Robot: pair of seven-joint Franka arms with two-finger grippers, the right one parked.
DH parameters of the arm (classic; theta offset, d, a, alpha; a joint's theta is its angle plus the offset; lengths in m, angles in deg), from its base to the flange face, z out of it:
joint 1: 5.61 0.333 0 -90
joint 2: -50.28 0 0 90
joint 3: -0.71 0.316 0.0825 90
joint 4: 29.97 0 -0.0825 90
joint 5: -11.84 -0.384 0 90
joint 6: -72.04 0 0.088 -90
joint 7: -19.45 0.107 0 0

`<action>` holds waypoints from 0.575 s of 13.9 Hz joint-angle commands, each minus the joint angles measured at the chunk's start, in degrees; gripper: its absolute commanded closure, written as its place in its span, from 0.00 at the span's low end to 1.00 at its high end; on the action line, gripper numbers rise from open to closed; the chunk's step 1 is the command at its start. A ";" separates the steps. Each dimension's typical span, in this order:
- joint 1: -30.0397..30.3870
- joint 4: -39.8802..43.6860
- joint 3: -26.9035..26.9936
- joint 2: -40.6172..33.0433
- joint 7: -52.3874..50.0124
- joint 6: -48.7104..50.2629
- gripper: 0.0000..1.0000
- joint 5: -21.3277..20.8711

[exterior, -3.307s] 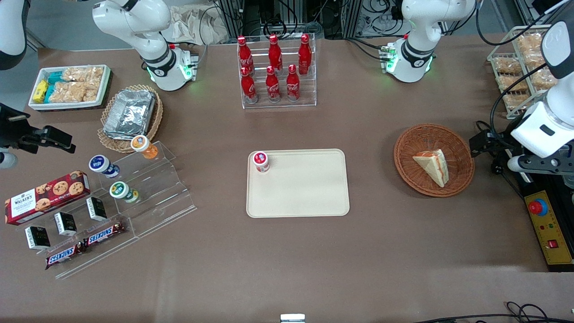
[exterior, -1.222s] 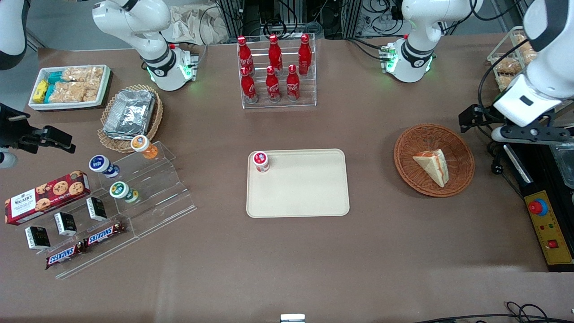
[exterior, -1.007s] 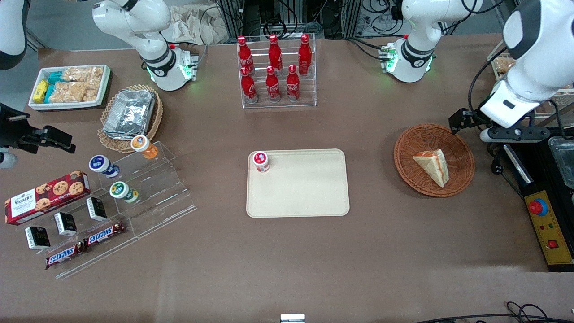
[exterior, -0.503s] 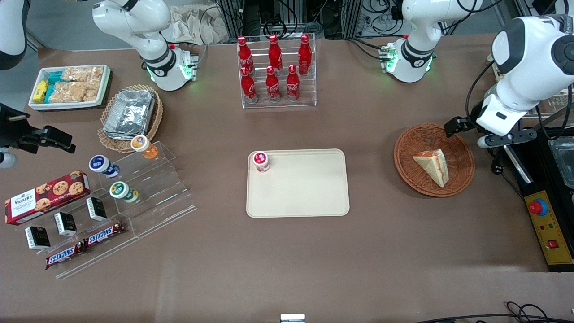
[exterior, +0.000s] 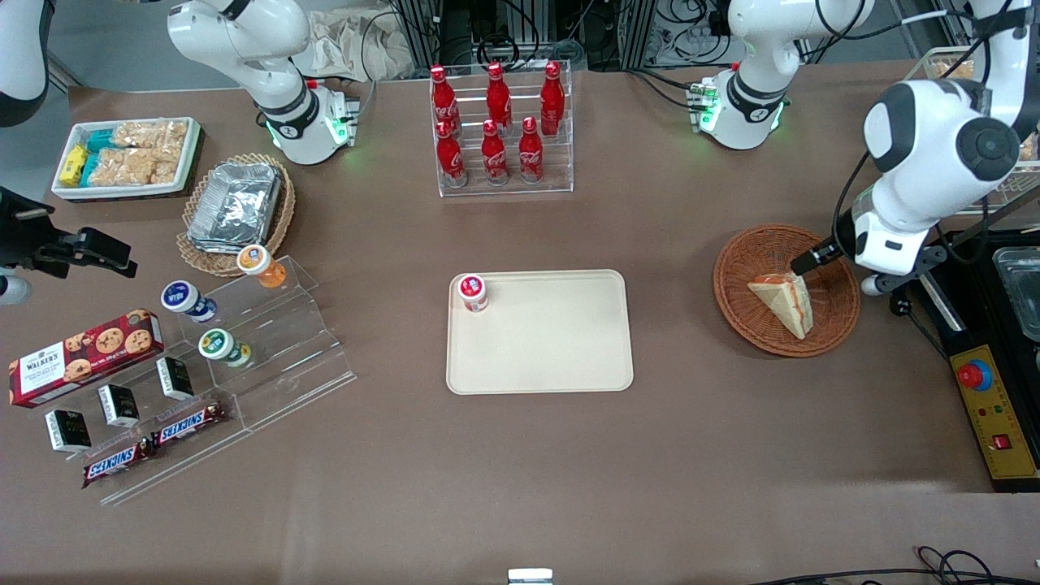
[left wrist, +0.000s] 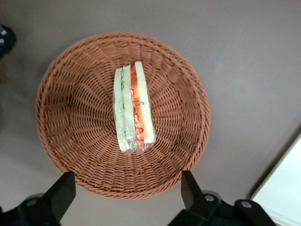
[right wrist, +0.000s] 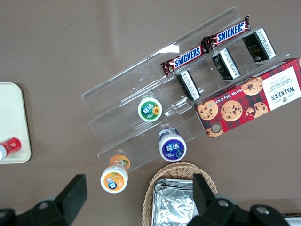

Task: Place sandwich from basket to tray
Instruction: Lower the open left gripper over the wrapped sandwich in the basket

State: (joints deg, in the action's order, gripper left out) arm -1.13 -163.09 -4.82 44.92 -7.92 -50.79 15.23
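The sandwich (exterior: 784, 302), a white-bread wedge with red and green filling, lies in the round reddish-brown basket (exterior: 756, 244) toward the working arm's end of the table. The left wrist view shows the sandwich (left wrist: 133, 108) on its edge in the middle of the basket (left wrist: 61, 108). My left gripper (exterior: 838, 273) hangs above the basket's rim, open and empty, with its fingers (left wrist: 63, 193) spread much narrower than the basket. The cream tray (exterior: 552, 349) lies flat at the table's middle, and its corner shows in the left wrist view (left wrist: 282, 188).
A small red-lidded bottle (exterior: 473, 292) stands on the tray's corner. A clear rack of red cola bottles (exterior: 500, 130) stands farther from the front camera. A yellow box with a red stop button (exterior: 995, 406) lies at the working arm's table edge.
My left arm has swung in from the table's edge toward the basket and lowered, so the gripper now hangs over the basket. The sandwich, basket and tray have not moved.
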 commanded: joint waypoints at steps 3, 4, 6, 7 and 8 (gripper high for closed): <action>0.71 -1.00 -0.36 6.13 -3.81 -5.31 0.00 1.78; 0.62 -1.26 -0.36 7.54 -4.52 -6.80 0.00 2.32; 0.71 -1.53 -0.36 9.91 -4.79 -8.31 0.00 2.41; 1.23 -1.53 -0.36 11.66 -4.79 -8.66 0.00 2.41; 1.59 -1.35 -0.36 13.25 -4.97 -9.01 0.00 2.41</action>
State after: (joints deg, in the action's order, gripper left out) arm -0.64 -164.14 -4.79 55.56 -11.42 -57.70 17.38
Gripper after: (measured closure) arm 0.000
